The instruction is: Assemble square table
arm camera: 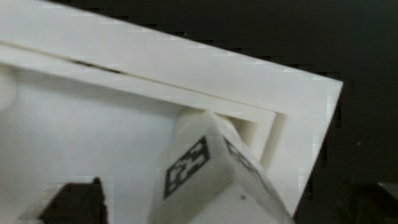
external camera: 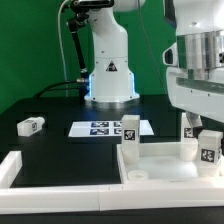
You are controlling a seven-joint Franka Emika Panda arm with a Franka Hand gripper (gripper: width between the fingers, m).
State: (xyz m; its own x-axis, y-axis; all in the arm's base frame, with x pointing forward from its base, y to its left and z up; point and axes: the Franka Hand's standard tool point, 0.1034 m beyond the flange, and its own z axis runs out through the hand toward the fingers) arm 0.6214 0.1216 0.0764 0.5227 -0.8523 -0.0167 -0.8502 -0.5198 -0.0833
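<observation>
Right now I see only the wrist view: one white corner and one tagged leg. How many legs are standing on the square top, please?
Observer: Three stand upright on the square top: the first leg at its corner on the exterior view's left, the second leg and third leg on the exterior view's right.
Operator: Where is the last one?
Observer: The fourth leg lies on the black table, far toward the exterior view's left, apart from the top.
Operator: Is anything between them?
Observer: Yes, the marker board lies flat between the fourth leg and the top.
</observation>
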